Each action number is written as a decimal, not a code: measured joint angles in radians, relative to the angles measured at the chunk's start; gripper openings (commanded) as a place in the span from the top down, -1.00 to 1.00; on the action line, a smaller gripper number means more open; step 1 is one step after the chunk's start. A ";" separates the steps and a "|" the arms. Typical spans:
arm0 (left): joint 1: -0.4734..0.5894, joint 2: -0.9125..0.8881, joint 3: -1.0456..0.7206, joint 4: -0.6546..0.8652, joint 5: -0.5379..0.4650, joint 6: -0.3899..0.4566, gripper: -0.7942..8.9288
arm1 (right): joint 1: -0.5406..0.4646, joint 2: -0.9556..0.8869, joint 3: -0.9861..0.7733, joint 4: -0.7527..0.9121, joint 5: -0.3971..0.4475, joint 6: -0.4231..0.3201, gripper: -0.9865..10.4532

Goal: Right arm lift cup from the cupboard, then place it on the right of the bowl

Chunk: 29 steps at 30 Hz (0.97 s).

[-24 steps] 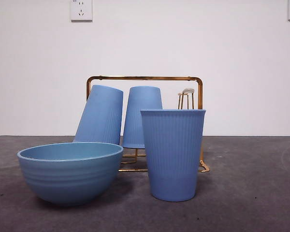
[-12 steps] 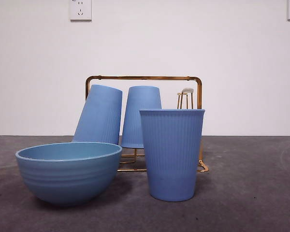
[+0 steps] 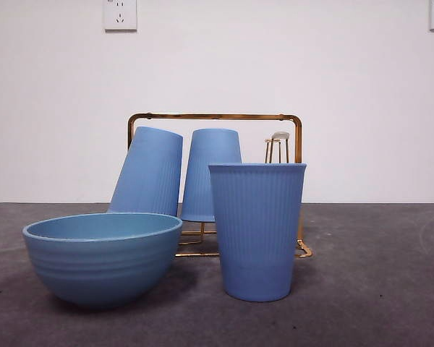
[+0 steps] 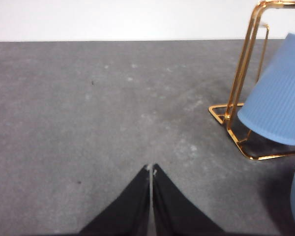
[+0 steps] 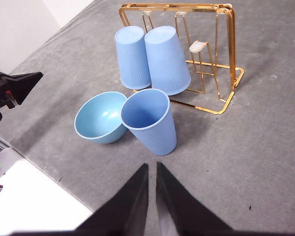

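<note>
Both wrist views show left claw (image 5: 39, 74); cup (image 3: 257, 230) beside bowl (image 3: 103, 254)

— What sort of place is this?
— A robot test bench, likely a lab: a bare white wall (image 3: 275, 72) with power sockets (image 3: 120, 14), a grey felt-like surface (image 3: 376, 289).
— Anything homely?
— Only staged props: blue cups (image 3: 257, 231), a bowl (image 3: 101, 256), a gold rack (image 3: 215, 116).
</note>
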 measured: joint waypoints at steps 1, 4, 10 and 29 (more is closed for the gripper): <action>0.000 0.000 -0.002 0.004 -0.005 -0.005 0.82 | 0.000 0.000 0.000 0.000 0.000 0.000 0.79; 0.000 -0.002 -0.008 0.019 -0.043 -0.010 0.82 | 0.000 0.000 0.000 0.000 0.000 0.000 0.79; 0.001 -0.002 -0.011 0.029 -0.077 -0.011 0.82 | 0.000 0.000 0.000 0.000 0.000 0.000 0.79; 0.001 -0.002 -0.015 0.040 -0.077 -0.011 0.82 | 0.000 0.000 0.000 0.000 0.000 0.000 0.79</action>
